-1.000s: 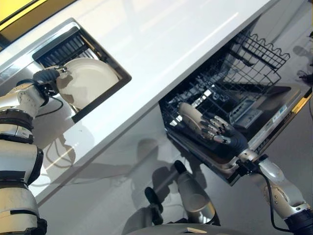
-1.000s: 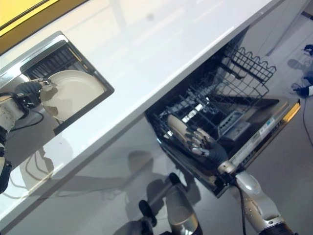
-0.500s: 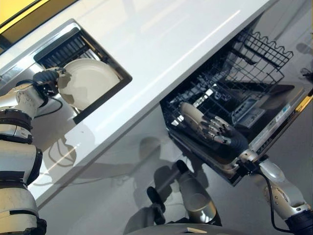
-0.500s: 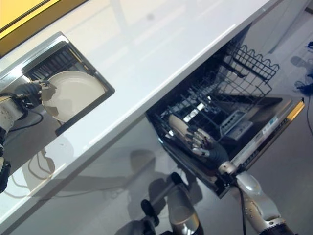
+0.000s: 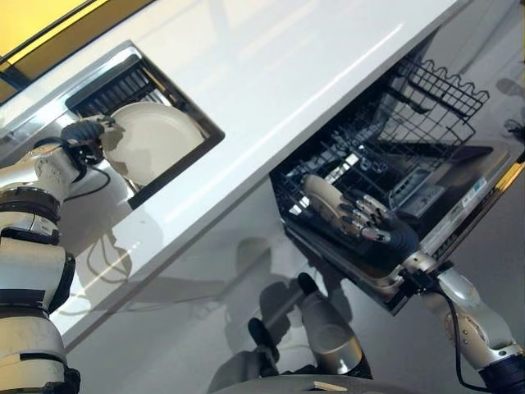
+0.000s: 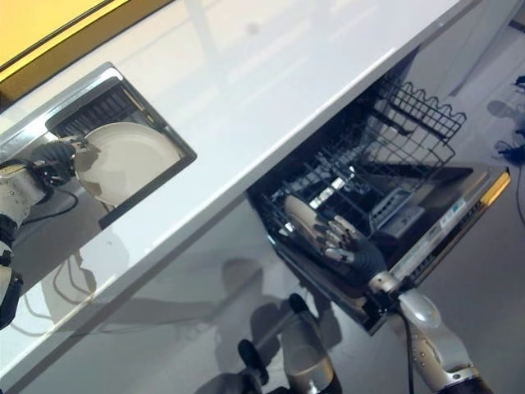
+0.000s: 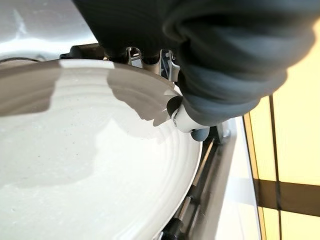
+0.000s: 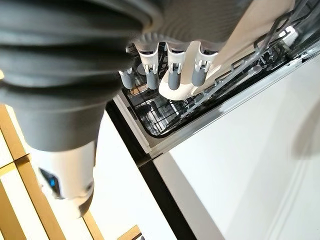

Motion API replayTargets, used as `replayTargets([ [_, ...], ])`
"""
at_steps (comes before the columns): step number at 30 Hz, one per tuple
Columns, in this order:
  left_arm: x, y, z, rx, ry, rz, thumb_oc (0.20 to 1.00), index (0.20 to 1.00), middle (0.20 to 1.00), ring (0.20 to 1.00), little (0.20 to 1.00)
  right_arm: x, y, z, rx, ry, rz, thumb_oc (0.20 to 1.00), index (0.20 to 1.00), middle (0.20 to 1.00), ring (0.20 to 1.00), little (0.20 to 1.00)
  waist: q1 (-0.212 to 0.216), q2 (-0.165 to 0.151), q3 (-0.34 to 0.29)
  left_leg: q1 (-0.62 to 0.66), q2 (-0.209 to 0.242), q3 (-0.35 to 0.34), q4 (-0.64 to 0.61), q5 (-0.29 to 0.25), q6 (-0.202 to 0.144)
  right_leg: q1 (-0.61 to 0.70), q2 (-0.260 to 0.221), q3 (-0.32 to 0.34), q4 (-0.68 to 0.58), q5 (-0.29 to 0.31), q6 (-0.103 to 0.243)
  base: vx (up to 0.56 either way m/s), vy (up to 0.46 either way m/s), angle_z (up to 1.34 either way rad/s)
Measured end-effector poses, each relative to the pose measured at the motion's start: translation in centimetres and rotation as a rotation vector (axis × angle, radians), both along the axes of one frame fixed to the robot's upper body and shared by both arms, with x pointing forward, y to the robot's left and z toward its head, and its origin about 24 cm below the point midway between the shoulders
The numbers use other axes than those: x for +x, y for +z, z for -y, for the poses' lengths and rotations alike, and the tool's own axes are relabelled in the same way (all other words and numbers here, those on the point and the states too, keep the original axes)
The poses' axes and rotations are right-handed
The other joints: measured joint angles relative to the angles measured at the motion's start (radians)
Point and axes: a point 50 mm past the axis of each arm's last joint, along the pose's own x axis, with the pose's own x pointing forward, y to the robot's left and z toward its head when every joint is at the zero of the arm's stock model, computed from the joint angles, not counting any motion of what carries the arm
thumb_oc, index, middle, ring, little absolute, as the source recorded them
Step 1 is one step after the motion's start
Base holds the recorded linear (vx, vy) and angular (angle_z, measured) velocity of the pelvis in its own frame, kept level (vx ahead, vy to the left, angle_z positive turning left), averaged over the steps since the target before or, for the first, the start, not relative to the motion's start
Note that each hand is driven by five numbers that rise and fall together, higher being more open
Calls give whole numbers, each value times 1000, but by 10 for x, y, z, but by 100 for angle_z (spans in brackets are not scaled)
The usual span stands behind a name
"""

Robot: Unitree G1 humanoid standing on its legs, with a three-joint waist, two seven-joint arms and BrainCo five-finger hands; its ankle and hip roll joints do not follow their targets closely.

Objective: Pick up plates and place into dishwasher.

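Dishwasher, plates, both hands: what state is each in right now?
Dishwasher: door down, lower rack pulled out.
Sink plate: tilted in the sink, rim pinched by the left hand.
Rack plate: on edge in the lower rack, the right hand curled on it.

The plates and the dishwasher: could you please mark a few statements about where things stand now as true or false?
1. The left hand grips a plate in the sink. True.
2. The dishwasher is closed. False: its door is down and the rack is pulled out.
3. The right hand holds a plate at the rack. True: a second plate.
4. The sink plate lies on the counter. False: it stands tilted in the sink.
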Motion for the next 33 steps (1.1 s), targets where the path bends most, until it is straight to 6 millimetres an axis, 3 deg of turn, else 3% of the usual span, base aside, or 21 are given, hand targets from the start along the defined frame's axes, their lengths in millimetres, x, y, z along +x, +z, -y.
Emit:
replayTargets([
  [11, 2, 0, 15, 28, -65, 39, 200, 200, 200, 200, 200, -1, -1, 1, 25, -21, 5, 1000, 1000, 1000, 1000, 1000, 30, 1, -2, 31, 3, -8, -5, 1, 0, 36, 0, -9, -8, -1, -1, 6, -1, 1],
  [19, 5, -2, 27, 33, -115, 50, 200, 200, 200, 200, 200, -7, -9, 0, 33, -33, -24, 1000, 1000, 1000, 1000, 1000, 28, 9, -80, 40, 4, -6, -13, 1, 0, 44, 1, -10, -16, -1, -2, 12, -10, -1],
  [33, 5, 6, 26, 436, -47, 39, 200, 200, 200, 200, 200, -15, -20, 2, 24, -44, -91, 1000, 1000, 1000, 1000, 1000, 28, 20, -166, 67, 7, -6, -26, 1, 0, 65, 3, -10, -17, -6, -1, 19, -16, 0],
])
